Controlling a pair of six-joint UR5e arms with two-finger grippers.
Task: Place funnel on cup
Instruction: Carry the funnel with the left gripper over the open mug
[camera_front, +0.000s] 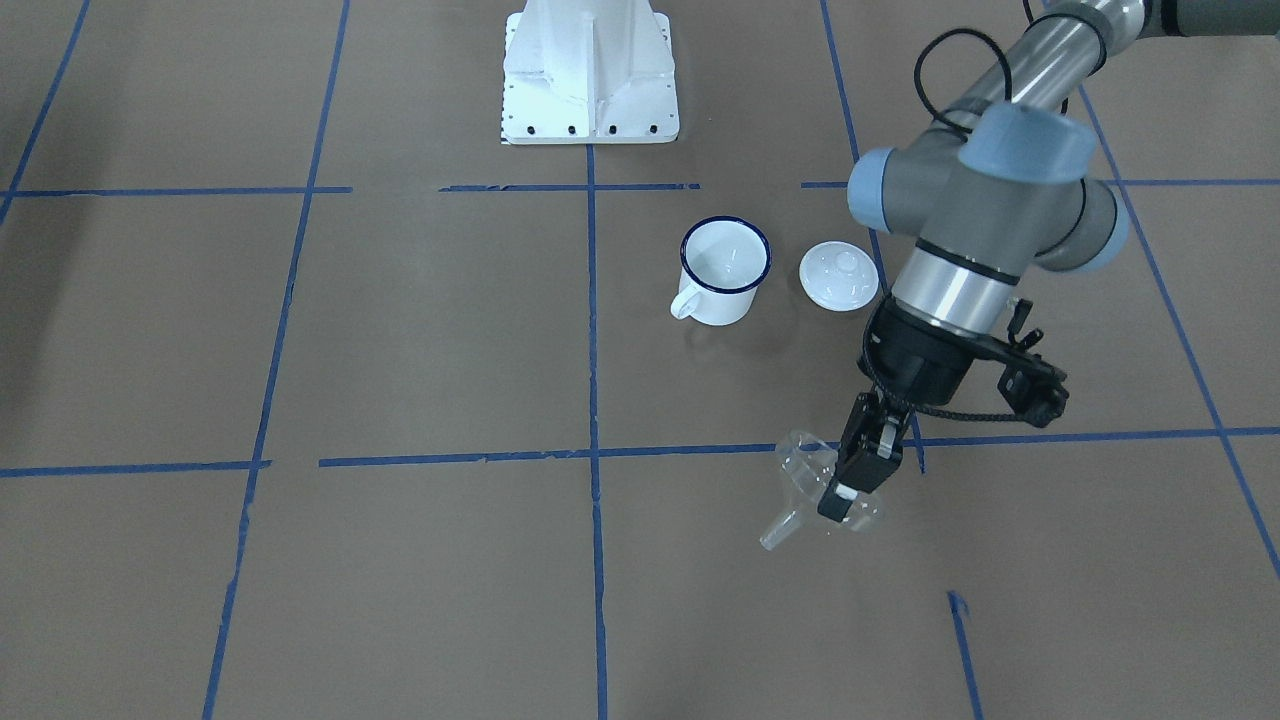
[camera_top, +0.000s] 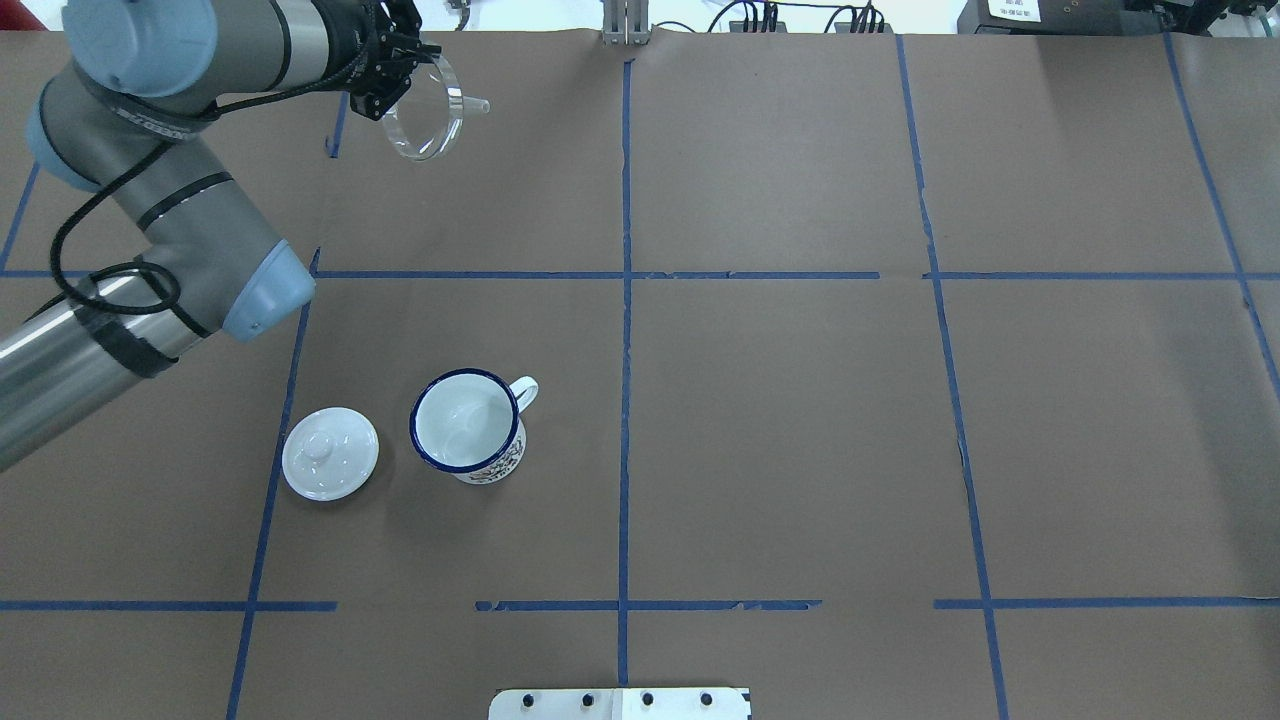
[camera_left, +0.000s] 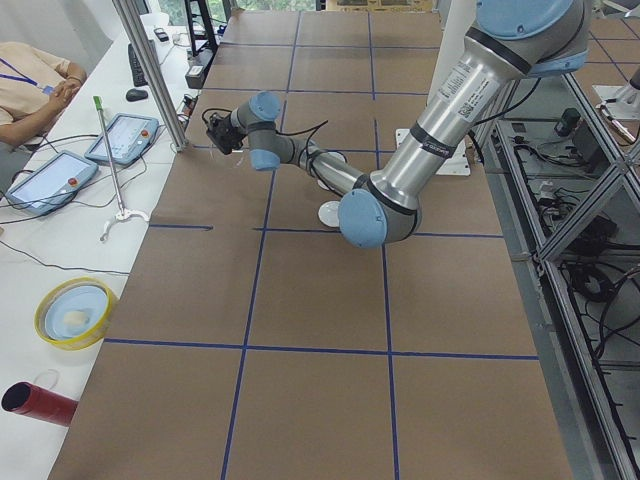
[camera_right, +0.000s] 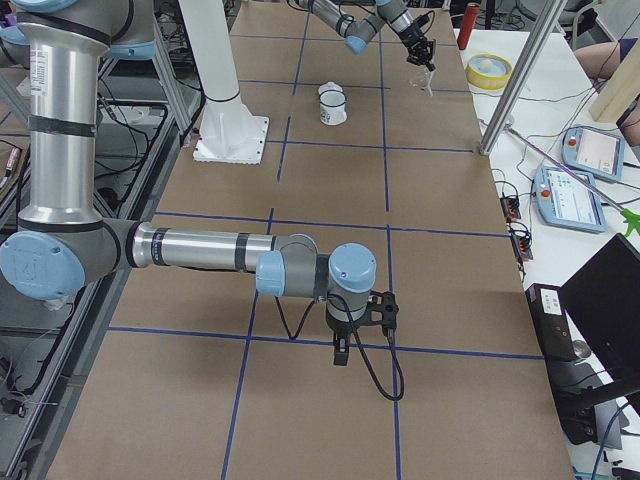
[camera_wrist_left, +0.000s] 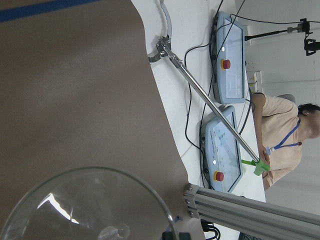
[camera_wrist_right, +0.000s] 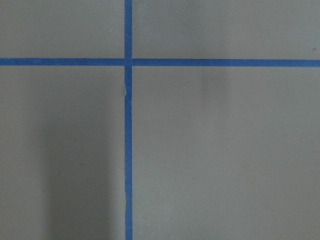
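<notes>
Funnel (camera_front: 805, 478) seems light, slick, brittle plastic; left claw (camera_front: 842, 503) clamps its rim, sensibly; right claw (camera_right: 340, 352): open, empty

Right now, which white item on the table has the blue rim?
The mug with the loop handle; the knobbed lid beside it is plain white.

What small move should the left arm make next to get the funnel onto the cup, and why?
Probably carry the funnel toward the cup while turning its spout downward. The left gripper pinches the funnel's rim, apparently raised off the table, with the spout pointing sideways. The cup stands upright and open some way off, beside the lid.
</notes>
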